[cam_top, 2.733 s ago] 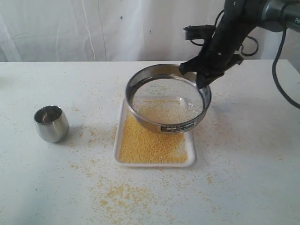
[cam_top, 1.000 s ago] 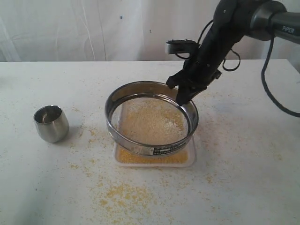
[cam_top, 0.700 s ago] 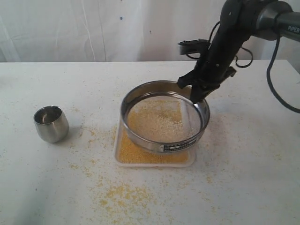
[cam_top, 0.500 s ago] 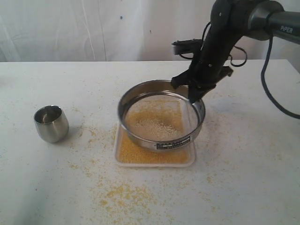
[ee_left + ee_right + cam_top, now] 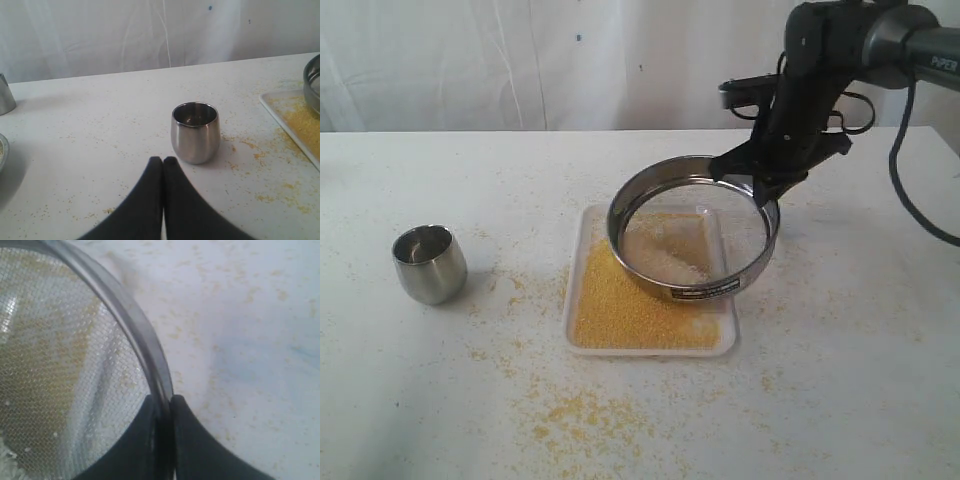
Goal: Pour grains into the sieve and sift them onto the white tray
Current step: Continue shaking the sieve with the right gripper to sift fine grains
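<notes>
My right gripper (image 5: pixel 757 183) is shut on the far rim of the sieve (image 5: pixel 692 289), holding it tilted above the right half of the white tray (image 5: pixel 578 250). Pale coarse grains (image 5: pixel 665 258) lie on the mesh toward its low near side. Fine yellow grains (image 5: pixel 620 305) cover the tray floor. In the right wrist view the fingertips (image 5: pixel 182 412) pinch the sieve's wall (image 5: pixel 127 315), mesh (image 5: pixel 60 365) to one side. My left gripper (image 5: pixel 163 160) is shut and empty, just short of the small steel cup (image 5: pixel 195 131). It is out of the exterior view.
The steel cup (image 5: pixel 429 263) stands on the white table to the left of the tray. Spilled yellow grains (image 5: pixel 585 415) are scattered in front of the tray and around it. Another steel vessel (image 5: pixel 5 95) and a dish edge (image 5: pixel 2 150) show in the left wrist view.
The right gripper has swung the sieve back and forth above the tray; it now sits further right and more tilted, uncovering the tray's left half. The cup has not moved.
</notes>
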`<state>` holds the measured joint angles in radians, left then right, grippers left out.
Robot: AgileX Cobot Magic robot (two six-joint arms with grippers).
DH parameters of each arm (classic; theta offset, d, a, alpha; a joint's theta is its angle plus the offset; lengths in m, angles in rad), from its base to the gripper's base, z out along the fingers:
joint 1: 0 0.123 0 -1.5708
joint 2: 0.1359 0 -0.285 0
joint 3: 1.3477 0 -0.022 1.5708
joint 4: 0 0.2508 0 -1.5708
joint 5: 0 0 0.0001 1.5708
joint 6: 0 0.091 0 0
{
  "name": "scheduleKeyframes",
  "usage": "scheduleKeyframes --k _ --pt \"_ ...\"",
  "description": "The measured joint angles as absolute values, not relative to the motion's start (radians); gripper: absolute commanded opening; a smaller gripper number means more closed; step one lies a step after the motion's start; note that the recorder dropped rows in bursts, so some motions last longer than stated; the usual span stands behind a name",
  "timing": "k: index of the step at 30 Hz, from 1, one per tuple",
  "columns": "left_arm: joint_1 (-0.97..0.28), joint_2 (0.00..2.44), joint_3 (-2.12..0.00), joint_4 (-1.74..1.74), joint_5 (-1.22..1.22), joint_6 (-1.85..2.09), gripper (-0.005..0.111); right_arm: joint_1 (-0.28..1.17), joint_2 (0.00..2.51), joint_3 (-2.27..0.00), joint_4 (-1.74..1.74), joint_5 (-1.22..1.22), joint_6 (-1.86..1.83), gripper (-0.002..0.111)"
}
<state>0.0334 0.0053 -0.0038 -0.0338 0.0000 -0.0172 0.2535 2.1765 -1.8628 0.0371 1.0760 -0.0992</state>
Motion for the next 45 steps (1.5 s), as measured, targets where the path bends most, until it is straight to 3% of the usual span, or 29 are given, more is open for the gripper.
scheduleKeyframes --k 6,14,20,26,33,38,45 --pt "0.033 0.005 -0.004 -0.034 0.0 -0.017 0.0 0.269 2.181 -1.861 0.533 1.222 -0.631 0.0" --pt "0.033 0.005 -0.004 -0.034 0.0 -0.017 0.0 0.253 2.172 -1.861 -0.03 1.073 -0.103 0.0" --pt "0.033 0.005 -0.004 -0.034 0.0 -0.017 0.0 0.26 2.172 -1.861 0.366 1.209 -0.512 0.0" --pt "0.033 0.005 -0.004 -0.034 0.0 -0.017 0.0 0.27 2.168 -1.861 0.053 1.127 -0.16 0.0" --pt "0.033 0.005 -0.004 -0.034 0.0 -0.017 0.0 0.266 2.171 -1.861 0.364 1.215 -0.508 0.0" --pt "0.033 0.005 -0.004 -0.034 0.0 -0.017 0.0 0.269 2.169 -1.861 0.054 1.147 -0.168 0.0" --pt "0.033 0.005 -0.004 -0.034 0.0 -0.017 0.0 0.265 2.171 -1.861 0.405 1.218 -0.553 0.0"
